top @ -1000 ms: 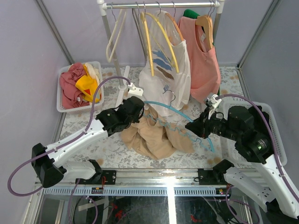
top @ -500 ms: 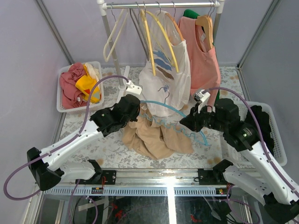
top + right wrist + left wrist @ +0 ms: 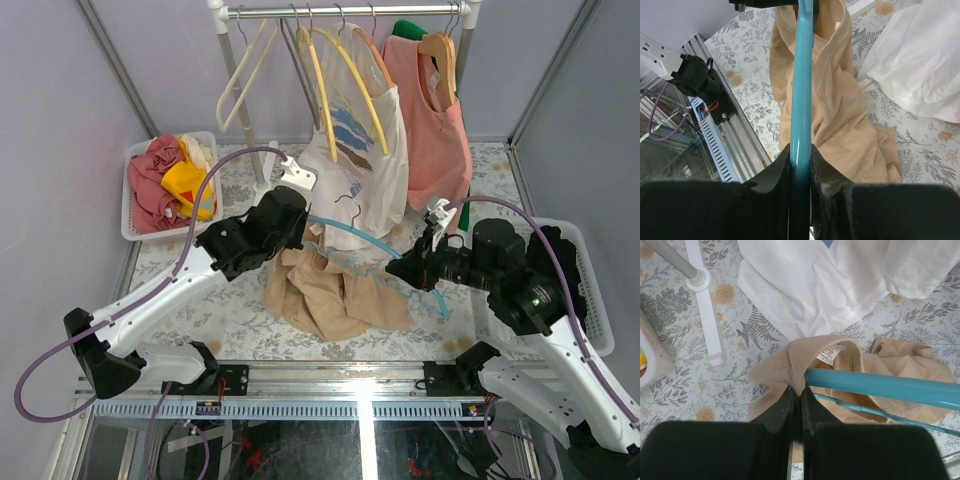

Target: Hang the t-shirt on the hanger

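Here, the tan t-shirt [image 3: 335, 295] lies crumpled at the middle of the floral table [image 3: 146, 260], its ribbed collar held up and a small white label [image 3: 829, 354] showing inside the neck. The light-blue hanger [image 3: 362, 240] slants above it, one arm's tip meeting the collar, its silver hook in front of the white printed shirt [image 3: 360, 170] on the rack. The left gripper [image 3: 796, 390] is pinched tight on the collar's edge, just beside that tip. The right gripper [image 3: 801, 150] is clamped on the hanger's other arm.
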Tool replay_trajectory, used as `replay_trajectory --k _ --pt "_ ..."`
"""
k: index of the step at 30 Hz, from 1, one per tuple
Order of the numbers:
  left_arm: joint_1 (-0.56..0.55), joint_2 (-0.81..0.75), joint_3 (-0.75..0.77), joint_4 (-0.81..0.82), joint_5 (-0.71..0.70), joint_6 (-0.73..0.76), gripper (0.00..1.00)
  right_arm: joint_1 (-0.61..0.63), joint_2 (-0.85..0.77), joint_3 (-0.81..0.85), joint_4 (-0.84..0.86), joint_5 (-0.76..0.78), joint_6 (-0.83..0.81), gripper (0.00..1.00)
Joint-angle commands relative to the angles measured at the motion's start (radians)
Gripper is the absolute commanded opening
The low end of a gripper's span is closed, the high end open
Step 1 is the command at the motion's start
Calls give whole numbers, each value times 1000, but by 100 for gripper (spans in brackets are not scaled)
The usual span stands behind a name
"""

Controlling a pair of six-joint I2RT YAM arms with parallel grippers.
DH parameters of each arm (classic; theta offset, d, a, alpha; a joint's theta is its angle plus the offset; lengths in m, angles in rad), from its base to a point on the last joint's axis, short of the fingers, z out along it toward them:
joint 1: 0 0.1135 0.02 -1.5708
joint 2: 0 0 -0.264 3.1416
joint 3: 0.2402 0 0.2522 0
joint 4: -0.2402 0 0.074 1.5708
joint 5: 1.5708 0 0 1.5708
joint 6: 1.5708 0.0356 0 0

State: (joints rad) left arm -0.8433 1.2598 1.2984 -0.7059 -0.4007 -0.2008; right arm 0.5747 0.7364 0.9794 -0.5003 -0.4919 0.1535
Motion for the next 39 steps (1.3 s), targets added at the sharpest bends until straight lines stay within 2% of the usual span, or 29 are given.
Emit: replay_trajectory --k 1,6,11,19,24,32,35,39 --pt "6 19 55 22 21 38 1 -2 -59 75 52 -65 -11 0" --pt "6 20 51 12 5 40 2 -1 -79 115 89 -21 -17 0" --pt "5 -9 23 3 10 31 3 -2 -17 105 114 12 -48 0" --pt "7 -60 42 6 -43 66 5 -2 -1 -6 163 -63 -24 0" --pt "6 -47 112 -8 -26 104 5 -1 -2 -18 132 -99 -23 0" --pt "7 20 300 -46 102 155 6 -2 -18 28 84 -189 -10 0" --pt "7 51 389 -74 108 171 7 -2 -36 92 2 -173 -9 0" --pt "7 76 462 -89 129 193 8 -2 -72 176 -143 -54 -10 0"
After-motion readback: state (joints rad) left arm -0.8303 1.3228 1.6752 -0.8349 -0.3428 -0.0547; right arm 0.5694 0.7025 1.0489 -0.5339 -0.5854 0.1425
